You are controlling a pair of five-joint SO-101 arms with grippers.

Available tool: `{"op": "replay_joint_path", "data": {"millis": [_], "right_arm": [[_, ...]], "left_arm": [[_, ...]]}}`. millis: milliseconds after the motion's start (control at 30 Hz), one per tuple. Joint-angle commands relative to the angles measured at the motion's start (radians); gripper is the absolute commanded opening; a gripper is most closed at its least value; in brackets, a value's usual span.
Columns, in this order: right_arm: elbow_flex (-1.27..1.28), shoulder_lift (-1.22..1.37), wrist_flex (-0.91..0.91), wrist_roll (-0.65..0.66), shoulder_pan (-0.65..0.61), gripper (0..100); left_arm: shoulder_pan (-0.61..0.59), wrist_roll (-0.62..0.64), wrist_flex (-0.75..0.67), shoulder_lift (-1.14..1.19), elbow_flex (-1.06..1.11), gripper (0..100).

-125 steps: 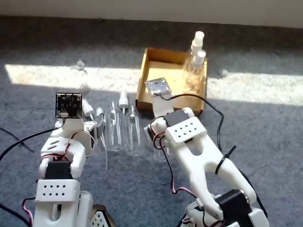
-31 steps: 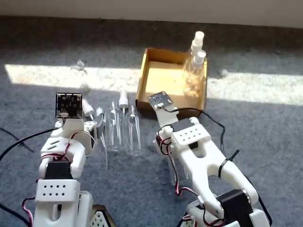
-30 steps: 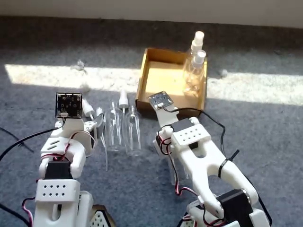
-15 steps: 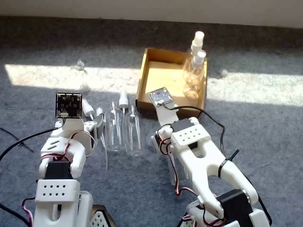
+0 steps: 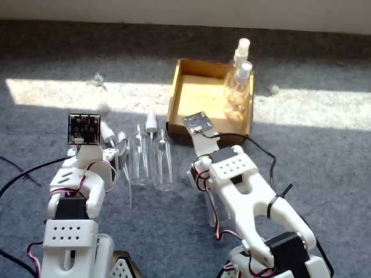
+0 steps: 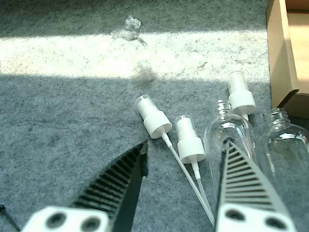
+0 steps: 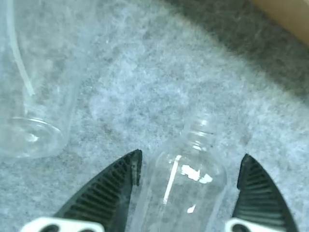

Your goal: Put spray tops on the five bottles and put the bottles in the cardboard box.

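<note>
The right claw (image 7: 190,157) spreads wide either side of an uncapped clear bottle (image 7: 186,181); the left claw (image 6: 186,144) gapes above two loose spray tops (image 6: 153,118).

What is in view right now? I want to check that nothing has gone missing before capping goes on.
carpet: 1, grey-blue, under everything.
cardboard box: 1, brown, on the far part of the carpet.
capped bottles: 2, clear with white tops, in the box along its right wall.
open bottles: 3, clear, lying on the carpet; two side by side between the arms, third bottle under the right arm.
loose spray tops: 3, white, by the two bottles' necks.
left gripper: black fingers, open, over the spray tops.
right gripper: black fingers, open, either side of the third bottle.
</note>
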Motion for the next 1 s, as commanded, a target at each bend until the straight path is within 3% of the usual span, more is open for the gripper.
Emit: {"op": "replay_joint_path", "data": {"millis": [0, 800, 967], "right_arm": [[-0.004, 0.002, 0.007, -0.009, 0.004, 27.5], [0.039, 0.002, -0.094, -0.012, 0.004, 27.0], [0.051, 0.002, -0.097, -0.012, 0.004, 19.9]], "left_arm": [[-0.013, 0.012, -0.021, -0.019, -0.004, 23], [-0.013, 0.012, -0.02, -0.019, -0.004, 23], [-0.013, 0.012, -0.02, -0.019, -0.004, 23]]}}
